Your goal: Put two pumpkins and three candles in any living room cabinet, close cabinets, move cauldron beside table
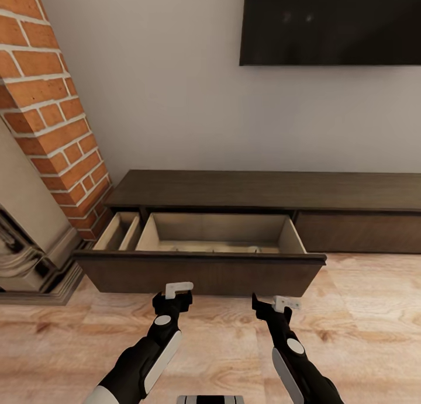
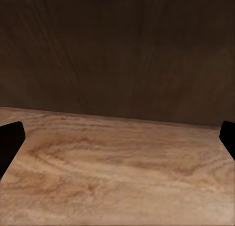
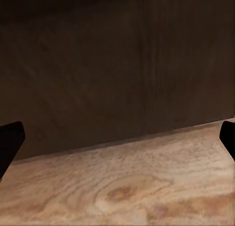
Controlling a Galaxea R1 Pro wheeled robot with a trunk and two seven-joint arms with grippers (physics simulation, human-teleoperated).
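Note:
The low dark-brown cabinet (image 1: pixel 263 190) runs along the wall, with its wide left drawer (image 1: pixel 199 272) pulled out towards me. The drawer's pale inside (image 1: pixel 216 228) shows, but its floor is mostly hidden behind the dark front panel. My left gripper (image 1: pixel 173 299) and right gripper (image 1: pixel 271 307) hover low over the floor just short of that front panel. Both are open with nothing between the fingers. In the left wrist view the left gripper (image 2: pixel 117 138) faces the dark panel, and so does the right gripper (image 3: pixel 117 140) in the right wrist view. The tops of three candles show in the open drawer; pumpkins, cauldron and table are out of view.
A red brick column (image 1: pixel 52 117) and a stone fireplace surround (image 1: pixel 29 240) stand left of the cabinet. A black television (image 1: pixel 330 24) hangs on the wall above it. Light wooden floor (image 1: pixel 362 310) stretches to the right of the open drawer.

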